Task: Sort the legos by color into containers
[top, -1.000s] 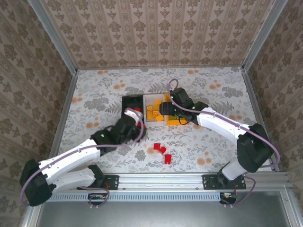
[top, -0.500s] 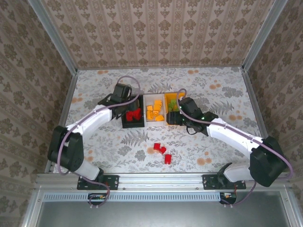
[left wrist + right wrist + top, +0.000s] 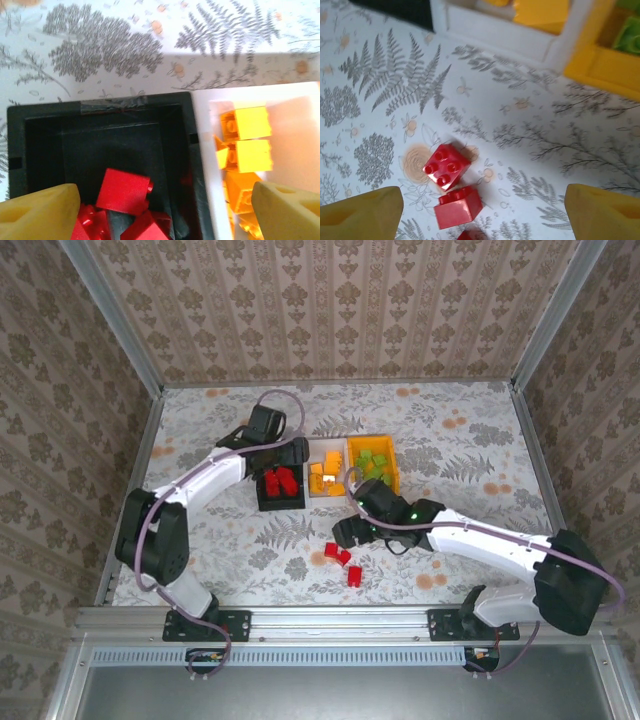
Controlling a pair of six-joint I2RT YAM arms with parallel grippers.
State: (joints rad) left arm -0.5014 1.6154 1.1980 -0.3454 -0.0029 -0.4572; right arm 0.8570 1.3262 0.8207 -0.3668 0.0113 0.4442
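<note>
Right gripper [image 3: 480, 202], jaws spread wide and empty, is hovering over red bricks [image 3: 446, 166] lying near the table's [image 3: 450, 440] near edge. To pick well, it should be centring on one brick, squaring fingers to its sides, descending straight. Its arm is stretching low and leftward. Left gripper [image 3: 160, 200], likewise released, is hanging over the black bin [image 3: 100, 111] mid-table.

The fingers [image 3: 37, 210] of my left tool [image 3: 162, 210] look like matt yellow plastic, faintly grainy. The red legos [image 3: 446, 166] are smooth, glossy plastic. The black bin [image 3: 100, 135] is dull plastic; the white bin [image 3: 300, 125] looks translucent. The tabletop [image 3: 385, 75] wears a smooth, matt floral print.
</note>
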